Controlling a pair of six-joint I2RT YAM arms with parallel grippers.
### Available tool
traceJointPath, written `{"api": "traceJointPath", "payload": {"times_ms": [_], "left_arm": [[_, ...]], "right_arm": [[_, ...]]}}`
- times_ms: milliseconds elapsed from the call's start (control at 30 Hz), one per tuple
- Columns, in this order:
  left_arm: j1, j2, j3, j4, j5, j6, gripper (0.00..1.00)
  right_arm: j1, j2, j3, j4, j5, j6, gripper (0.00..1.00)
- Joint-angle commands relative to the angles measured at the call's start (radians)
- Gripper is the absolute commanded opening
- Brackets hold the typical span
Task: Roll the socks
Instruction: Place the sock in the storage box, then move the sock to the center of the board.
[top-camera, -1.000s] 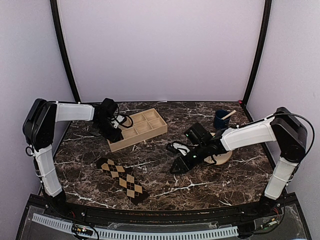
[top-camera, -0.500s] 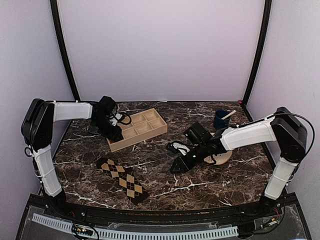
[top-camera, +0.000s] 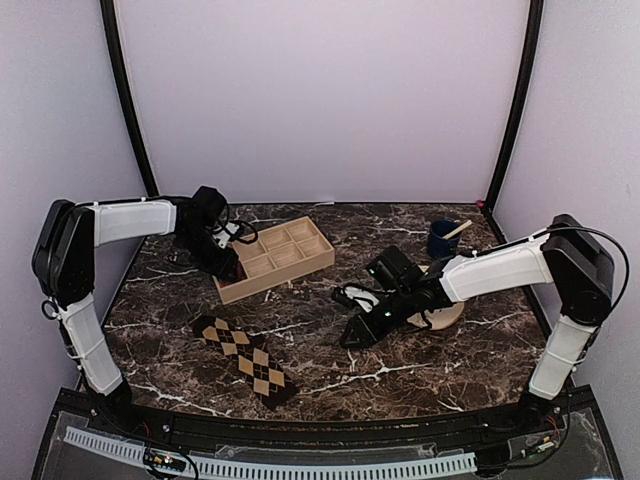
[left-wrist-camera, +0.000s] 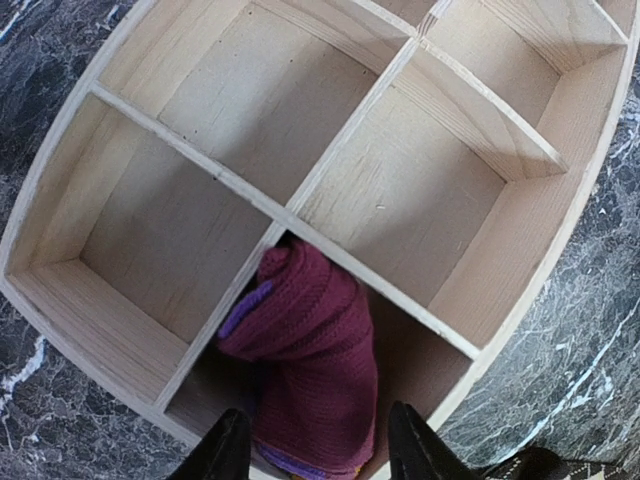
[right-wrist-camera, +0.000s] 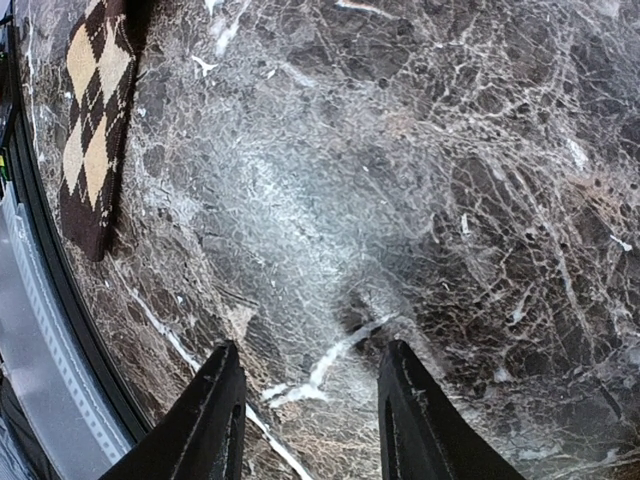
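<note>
- Marble table (top-camera: 420, 372): dark and white-veined. It carries everything I can see from here.
- Wooden tray (top-camera: 270, 284): divided into compartments, sits angled at the back left of the table.
- Argyle sock (top-camera: 245, 358): lies flat and unrolled near the front edge on the left side. It is well apart from both claws. My right wrist camera catches only one end of it, at the upper left of that view.
- Maroon sock (left-wrist-camera: 310, 350): bundled in an end compartment of the tray, against the dividers, with a purple stripe showing.
- Left gripper (left-wrist-camera: 320, 410): reaches into that compartment with one finger on each side of the bundle. The jaws are parted and I read the sock as released, not pinched.
- Right gripper (right-wrist-camera: 312, 347): jaws spread with nothing between them, hanging over bare marble mid-table.
- Views: the overhead camera hides the maroon sock behind the left claw. Only the left wrist camera shows it, and that camera misses the argyle sock entirely.
</note>
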Motion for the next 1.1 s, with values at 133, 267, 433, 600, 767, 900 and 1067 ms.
{"api": "traceJointPath", "payload": {"times_ms": [133, 267, 433, 600, 767, 900, 1067], "left_arm": [[0.009, -0.112, 0.034, -0.033, 0.002, -0.022, 0.49], [0.009, -0.148, 0.015, -0.017, -0.026, -0.031, 0.47], [0.008, -0.258, -0.088, 0.062, -0.067, -0.091, 0.36], [0.003, -0.436, -0.299, 0.208, -0.048, -0.206, 0.13], [-0.065, -0.604, -0.506, 0.293, -0.106, -0.321, 0.0], [-0.135, -0.681, -0.61, 0.338, -0.144, -0.409, 0.0], [-0.18, -0.702, -0.712, 0.4, -0.148, -0.484, 0.0]], "right_arm": [[0.015, -0.035, 0.028, 0.0, 0.019, 0.005, 0.42], [0.021, -0.035, 0.035, 0.003, 0.03, 0.006, 0.41], [0.063, -0.034, 0.063, -0.004, 0.087, -0.008, 0.32], [0.131, -0.006, 0.118, -0.01, 0.134, -0.028, 0.17], [0.227, 0.052, 0.176, -0.011, 0.167, -0.044, 0.08], [0.287, 0.114, 0.263, -0.022, 0.18, -0.054, 0.0], [0.336, 0.182, 0.325, -0.025, 0.183, -0.05, 0.0]]}}
